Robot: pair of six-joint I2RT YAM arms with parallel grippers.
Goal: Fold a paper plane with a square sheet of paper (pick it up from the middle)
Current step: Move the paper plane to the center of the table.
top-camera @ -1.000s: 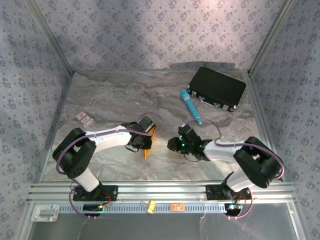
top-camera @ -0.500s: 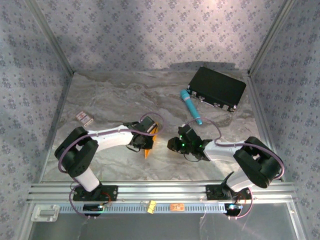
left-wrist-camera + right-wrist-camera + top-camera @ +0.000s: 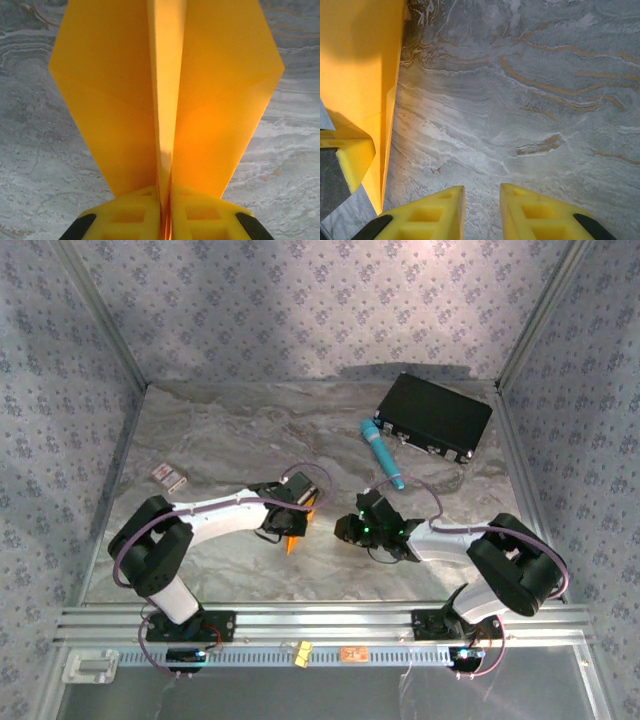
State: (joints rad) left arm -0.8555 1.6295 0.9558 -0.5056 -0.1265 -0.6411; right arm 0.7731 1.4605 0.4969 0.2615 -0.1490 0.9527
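We are pinching the slim, pointed orange-yellow paper plane (image 3: 215,100) by its centre crease in our left claw (image 3: 165,197), whose jaws are pressing almost together on the fold, with the wings spreading out ahead of the claw to both sides. Our right claw (image 3: 482,200) is hanging over the grey marbled table (image 3: 545,100), its jaws standing slightly apart and gripping nothing, with the plane showing off to its left.

Objects on the grey marbled tabletop (image 3: 230,430).
Landmark: flat black rectangular case (image 3: 434,417); teal plastic cylinder (image 3: 383,453) just beside its left end; small white-and-red card (image 3: 169,476) well to its left.
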